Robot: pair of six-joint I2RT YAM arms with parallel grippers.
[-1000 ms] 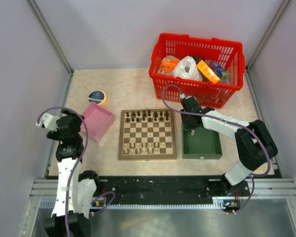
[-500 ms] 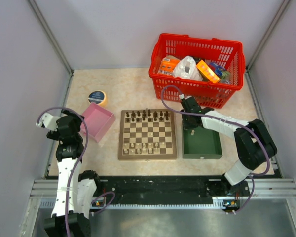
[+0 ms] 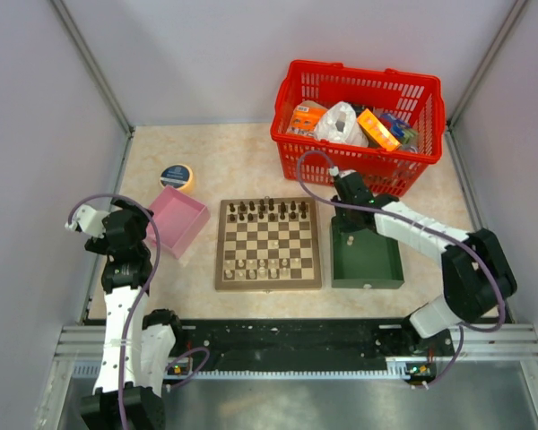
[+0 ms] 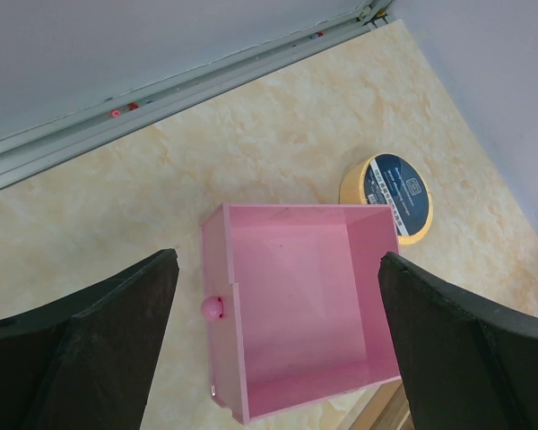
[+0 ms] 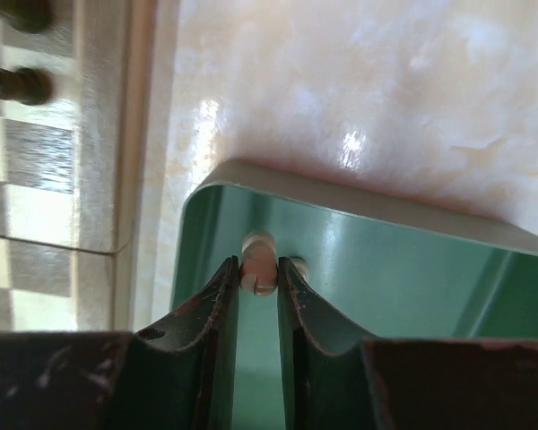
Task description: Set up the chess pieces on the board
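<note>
The board (image 3: 269, 244) lies mid-table, with dark chess pieces (image 3: 267, 211) along its far rows and several pale ones (image 3: 258, 266) near its front. My right gripper (image 5: 258, 269) is over the back left corner of the green tray (image 5: 386, 278), shut on a pale cream chess piece (image 5: 258, 249) held between the fingertips. In the top view the right gripper (image 3: 348, 231) is just right of the board. The board's edge (image 5: 99, 134) and two dark pieces (image 5: 18, 85) show on the left of the right wrist view. My left gripper (image 4: 273, 269) is open and empty just left of the pink box (image 4: 305, 305).
A red basket (image 3: 359, 112) full of packets stands at the back right, close behind the right wrist. A roll of yellow tape (image 3: 177, 176) lies behind the pink box (image 3: 177, 221). The green tray (image 3: 368, 260) holds another small pale piece near its front.
My right arm's elbow has swung outward to the right and the gripper has shifted slightly over the tray. The left arm has not moved.
</note>
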